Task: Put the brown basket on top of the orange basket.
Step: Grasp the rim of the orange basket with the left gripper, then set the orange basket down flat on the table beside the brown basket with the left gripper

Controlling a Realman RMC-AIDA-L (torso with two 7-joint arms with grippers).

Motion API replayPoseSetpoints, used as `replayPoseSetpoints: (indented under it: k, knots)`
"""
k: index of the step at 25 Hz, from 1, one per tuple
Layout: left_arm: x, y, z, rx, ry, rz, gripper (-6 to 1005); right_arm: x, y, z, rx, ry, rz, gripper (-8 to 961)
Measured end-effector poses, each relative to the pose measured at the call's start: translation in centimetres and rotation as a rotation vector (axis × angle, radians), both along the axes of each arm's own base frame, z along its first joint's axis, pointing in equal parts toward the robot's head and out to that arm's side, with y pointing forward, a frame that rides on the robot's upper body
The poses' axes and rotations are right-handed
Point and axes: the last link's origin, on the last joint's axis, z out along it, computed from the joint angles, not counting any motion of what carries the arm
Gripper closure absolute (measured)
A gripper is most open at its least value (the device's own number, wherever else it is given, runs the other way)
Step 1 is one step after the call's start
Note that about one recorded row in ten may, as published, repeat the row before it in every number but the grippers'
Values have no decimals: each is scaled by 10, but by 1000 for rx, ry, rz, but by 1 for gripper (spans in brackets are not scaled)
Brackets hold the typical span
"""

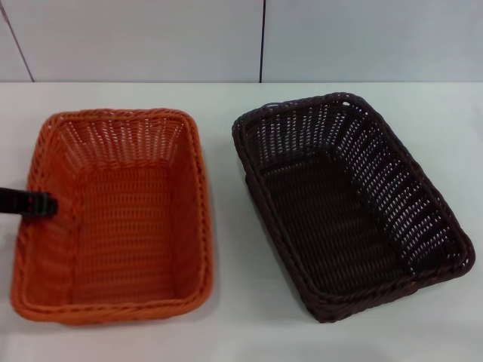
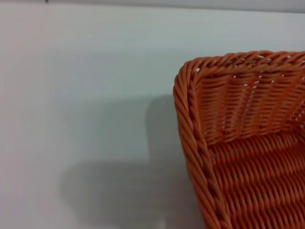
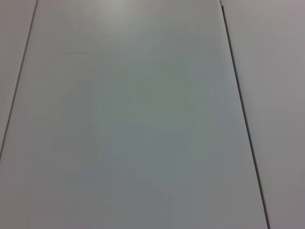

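A white counter (image 1: 226, 98) runs in front of a pale panelled wall, with two woven baskets side by side on it and a clear strip of counter between them.

At the far left, the left gripper (image 1: 44, 204) reaches in from the edge as a short black tip. It is down at the left rim of the orange basket (image 1: 121, 219), about halfway along that side. Whether it is open or closed, or touching the rim, cannot be told from here. Its wrist camera looks down on one braided corner of the orange basket (image 2: 248, 143) and the bare counter (image 2: 86, 95) beside it.

The orange basket is rectangular, empty, with its long axis running away from the robot towards the wall.

To the right of it sits the brown basket (image 1: 355, 204), also rectangular and empty, nearly black. Its long axis runs away from the robot too, but it is turned slightly, the near end swung out to the right. It has not been lifted and rests flat on the counter.

The right gripper does not appear anywhere; its wrist camera shows only plain pale panels with dark seams.

The brown basket lies well to the right of the left gripper, across the whole orange basket, so the right arm is probably the nearer one to fetch it.

No brands, labels or writing are visible on anything.
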Motion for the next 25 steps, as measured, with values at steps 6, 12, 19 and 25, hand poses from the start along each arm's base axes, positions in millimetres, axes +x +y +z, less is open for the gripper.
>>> replayPoseSetpoints:
  k: [6,12,19,25]
  knots:
    - [-7,13,39,-22,81,-101,792,2,-1,0,1,1,-6,200]
    - [-11,29,75,-45,113,-250,800,4,-2,0,2,1,-13,201]
    - [-9,41,110,-193,174,-405,817,10,-4,2,14,13,-33,201]
    - [9,47,129,-331,133,-550,819,12,-4,4,18,21,-45,201]
